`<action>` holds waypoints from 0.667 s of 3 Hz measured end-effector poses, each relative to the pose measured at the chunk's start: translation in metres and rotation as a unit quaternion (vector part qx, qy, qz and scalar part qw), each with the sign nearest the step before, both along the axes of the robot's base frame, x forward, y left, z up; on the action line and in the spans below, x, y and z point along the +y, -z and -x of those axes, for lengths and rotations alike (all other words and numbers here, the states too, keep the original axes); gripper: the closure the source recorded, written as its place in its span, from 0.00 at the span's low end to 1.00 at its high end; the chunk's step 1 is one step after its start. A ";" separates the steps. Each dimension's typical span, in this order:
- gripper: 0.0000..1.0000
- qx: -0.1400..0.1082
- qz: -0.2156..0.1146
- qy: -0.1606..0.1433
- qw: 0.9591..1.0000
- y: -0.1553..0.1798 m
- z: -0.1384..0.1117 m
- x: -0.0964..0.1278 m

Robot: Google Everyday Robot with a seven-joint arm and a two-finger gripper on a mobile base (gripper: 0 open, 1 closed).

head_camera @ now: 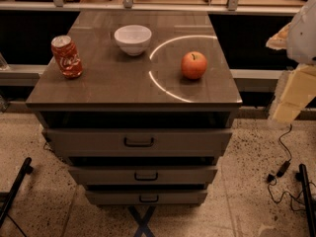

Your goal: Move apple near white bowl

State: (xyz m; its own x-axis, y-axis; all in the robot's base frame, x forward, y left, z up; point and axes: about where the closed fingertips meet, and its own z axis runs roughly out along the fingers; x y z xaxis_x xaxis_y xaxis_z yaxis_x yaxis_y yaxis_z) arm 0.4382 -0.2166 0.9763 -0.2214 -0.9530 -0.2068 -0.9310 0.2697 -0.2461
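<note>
The red-orange apple (193, 65) with a short dark stem sits on the right side of the drawer cabinet's top (113, 85). The white bowl (133, 38) stands upright toward the back, left of centre, a clear gap away from the apple. My gripper (289, 100) hangs at the right edge of the camera view, off the cabinet's right side and higher than the top. It is well to the right of the apple and touches nothing.
A red soda can (66, 57) stands upright near the top's left edge. The cabinet has three drawers with dark handles (138, 142), stepped outward. A shelf rail (148, 6) runs behind. Cables (284, 167) lie on the speckled floor at right.
</note>
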 end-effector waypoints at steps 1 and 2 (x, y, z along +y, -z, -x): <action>0.00 0.000 0.000 0.000 1.000 0.000 0.000 0.000; 0.00 -0.014 -0.008 -0.007 1.000 0.002 -0.029 0.009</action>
